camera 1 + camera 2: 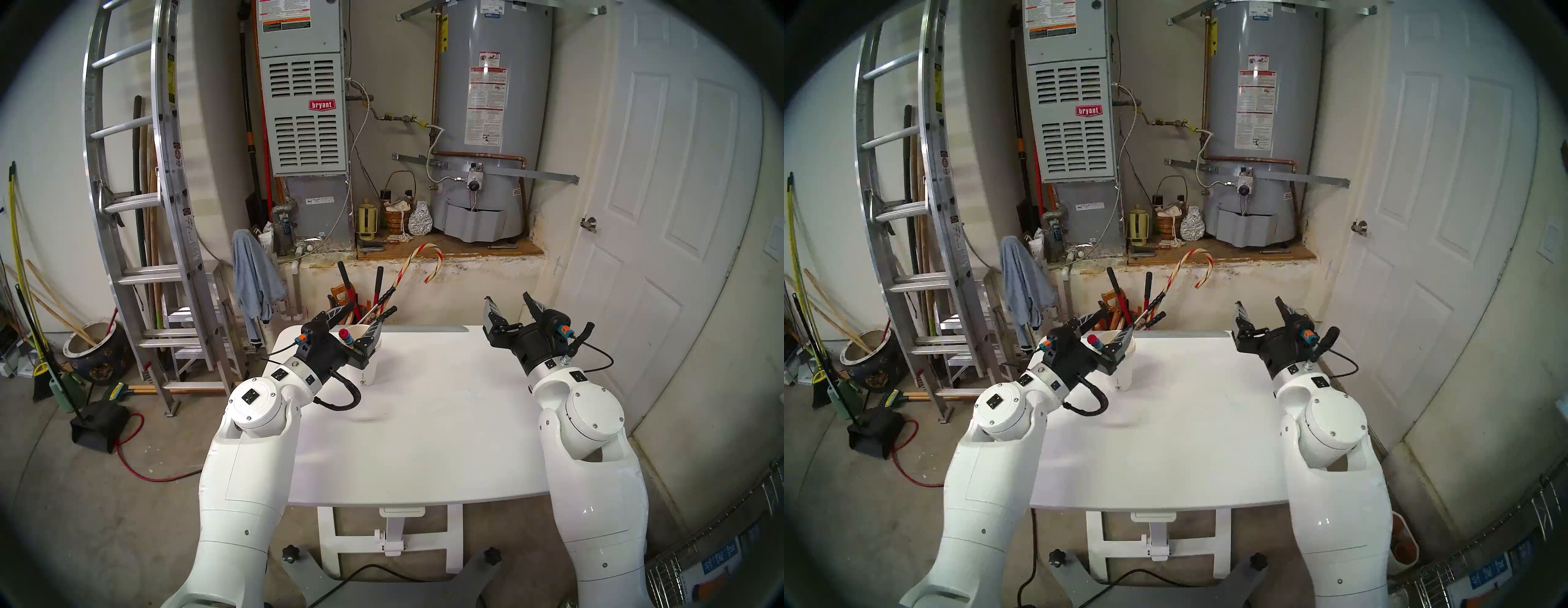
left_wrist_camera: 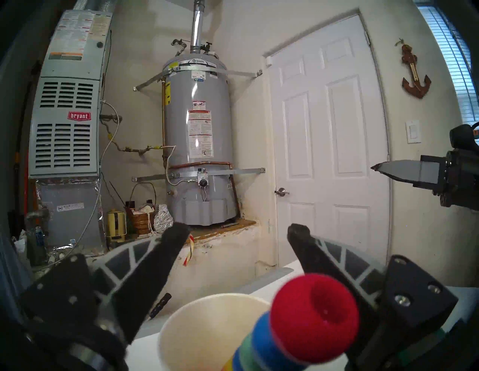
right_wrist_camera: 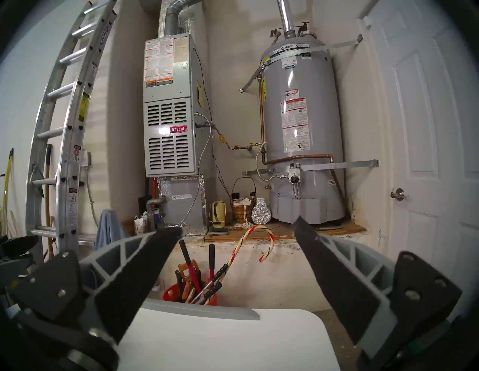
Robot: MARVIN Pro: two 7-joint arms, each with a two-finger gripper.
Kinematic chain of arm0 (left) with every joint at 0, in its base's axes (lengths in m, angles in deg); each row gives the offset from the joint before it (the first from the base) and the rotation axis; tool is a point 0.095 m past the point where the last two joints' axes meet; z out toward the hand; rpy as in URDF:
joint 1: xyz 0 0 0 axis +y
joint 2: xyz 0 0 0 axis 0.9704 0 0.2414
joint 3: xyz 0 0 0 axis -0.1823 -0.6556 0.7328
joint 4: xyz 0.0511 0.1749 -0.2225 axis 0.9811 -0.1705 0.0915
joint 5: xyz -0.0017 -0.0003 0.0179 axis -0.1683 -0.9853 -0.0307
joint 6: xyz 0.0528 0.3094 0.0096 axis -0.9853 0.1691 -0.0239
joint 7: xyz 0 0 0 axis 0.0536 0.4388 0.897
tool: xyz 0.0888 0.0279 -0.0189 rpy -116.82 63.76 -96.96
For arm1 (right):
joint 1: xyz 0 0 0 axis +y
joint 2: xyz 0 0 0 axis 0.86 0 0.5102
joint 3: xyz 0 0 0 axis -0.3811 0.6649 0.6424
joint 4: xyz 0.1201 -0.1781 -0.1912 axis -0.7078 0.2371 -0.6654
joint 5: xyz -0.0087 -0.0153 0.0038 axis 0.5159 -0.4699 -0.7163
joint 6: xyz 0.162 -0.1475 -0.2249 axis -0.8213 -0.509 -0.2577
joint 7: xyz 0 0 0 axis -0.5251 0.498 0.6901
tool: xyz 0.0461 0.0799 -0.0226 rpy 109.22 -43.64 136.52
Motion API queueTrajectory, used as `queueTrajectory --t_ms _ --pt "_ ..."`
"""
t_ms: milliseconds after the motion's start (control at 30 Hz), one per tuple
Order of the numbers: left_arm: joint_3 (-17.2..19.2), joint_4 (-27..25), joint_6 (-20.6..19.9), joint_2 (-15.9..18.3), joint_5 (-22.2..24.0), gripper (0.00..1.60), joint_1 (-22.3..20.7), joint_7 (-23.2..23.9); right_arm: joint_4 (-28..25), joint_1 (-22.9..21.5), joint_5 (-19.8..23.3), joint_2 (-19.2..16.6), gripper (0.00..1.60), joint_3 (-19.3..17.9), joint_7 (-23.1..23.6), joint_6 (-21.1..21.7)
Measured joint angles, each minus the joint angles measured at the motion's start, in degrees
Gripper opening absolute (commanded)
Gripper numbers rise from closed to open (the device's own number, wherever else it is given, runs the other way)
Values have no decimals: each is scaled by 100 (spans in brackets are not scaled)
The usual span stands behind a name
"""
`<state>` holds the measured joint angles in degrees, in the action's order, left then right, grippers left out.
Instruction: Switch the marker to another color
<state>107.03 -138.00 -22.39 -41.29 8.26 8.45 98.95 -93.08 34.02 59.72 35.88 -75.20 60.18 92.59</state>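
Note:
The marker (image 1: 345,336) stands in a white paper cup (image 1: 367,373) at the table's far left, only its red tip and a blue and a green segment showing above the rim. My left gripper (image 1: 355,322) is open around the cup's top. In the left wrist view the marker (image 2: 311,318) leans close to one finger (image 2: 334,261) of the left gripper (image 2: 238,230), and the cup (image 2: 207,305) sits below. My right gripper (image 1: 508,299) is open and empty above the table's far right corner. The right wrist view confirms that the right gripper (image 3: 237,225) holds nothing.
The white table (image 1: 424,424) bears only the cup. Behind its far edge stands an orange bucket (image 3: 168,292) of red-and-black-handled tools (image 1: 345,284) and a striped candy cane (image 1: 424,254). A ladder (image 1: 127,212) is on the left and a door (image 1: 679,212) on the right.

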Motion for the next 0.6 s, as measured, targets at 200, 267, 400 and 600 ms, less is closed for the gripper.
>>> queueTrajectory --t_ms 200,267,400,600 --pt "78 -180 8 9 35 160 106 61 -1 1 1 2 160 -20 5 -11" --pt "108 -245 21 23 51 160 157 92 0 1 4 3 160 -25 7 -14" --pt "254 -492 57 84 149 160 367 219 2 0 17 4 160 -41 13 -23" --pt "554 -969 119 164 491 160 741 544 0 5 33 9 160 -71 19 -39"
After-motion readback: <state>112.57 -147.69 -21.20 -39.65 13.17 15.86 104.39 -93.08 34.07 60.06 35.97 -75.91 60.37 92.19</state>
